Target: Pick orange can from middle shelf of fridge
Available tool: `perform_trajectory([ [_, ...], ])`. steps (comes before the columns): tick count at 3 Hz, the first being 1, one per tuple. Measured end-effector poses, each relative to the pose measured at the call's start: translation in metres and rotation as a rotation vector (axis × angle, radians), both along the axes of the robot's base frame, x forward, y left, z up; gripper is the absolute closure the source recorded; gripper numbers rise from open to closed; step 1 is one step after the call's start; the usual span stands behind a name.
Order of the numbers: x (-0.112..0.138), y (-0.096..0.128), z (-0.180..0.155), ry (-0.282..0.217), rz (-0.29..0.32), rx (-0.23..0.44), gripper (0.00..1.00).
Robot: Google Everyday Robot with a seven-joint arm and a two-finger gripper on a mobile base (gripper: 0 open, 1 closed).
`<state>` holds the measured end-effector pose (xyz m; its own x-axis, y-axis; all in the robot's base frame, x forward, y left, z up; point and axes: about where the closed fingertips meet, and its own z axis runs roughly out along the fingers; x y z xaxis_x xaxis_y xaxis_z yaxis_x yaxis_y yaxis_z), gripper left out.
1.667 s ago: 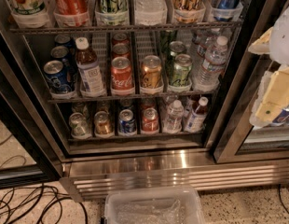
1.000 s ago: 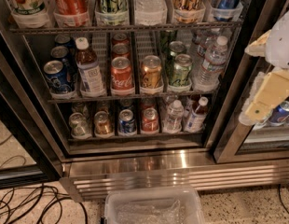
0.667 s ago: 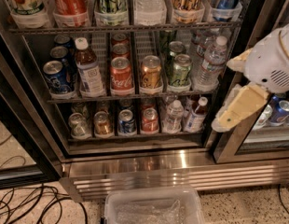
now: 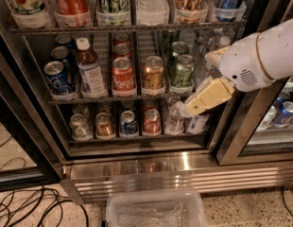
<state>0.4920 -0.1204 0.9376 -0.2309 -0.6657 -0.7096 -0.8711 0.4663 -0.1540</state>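
Orange can (image 4: 153,73) stood upright, lid up, mid-frame on the middle shelf (image 4: 99,100). Gripper (image 4: 190,109) hung lower right of it, apart. It was open.

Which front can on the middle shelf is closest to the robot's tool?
The green can, at the row's right end. The tool hangs below and right of it; the orange can and red can sit farther left.
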Motion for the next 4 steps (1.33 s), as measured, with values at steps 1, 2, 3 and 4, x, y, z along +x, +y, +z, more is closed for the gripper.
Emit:
perform_trajectory([
  [1, 0.0, 0.0, 0.0, 0.0, 0.0, 0.0, 0.0],
  [2, 0.012, 0.007, -0.001, -0.045, -0.026, 0.042, 0.0],
  [3, 0.02, 0.028, -0.011, -0.097, -0.084, 0.124, 0.0],
  [4, 0.018, 0.062, -0.026, -0.135, -0.128, 0.199, 0.0],
])
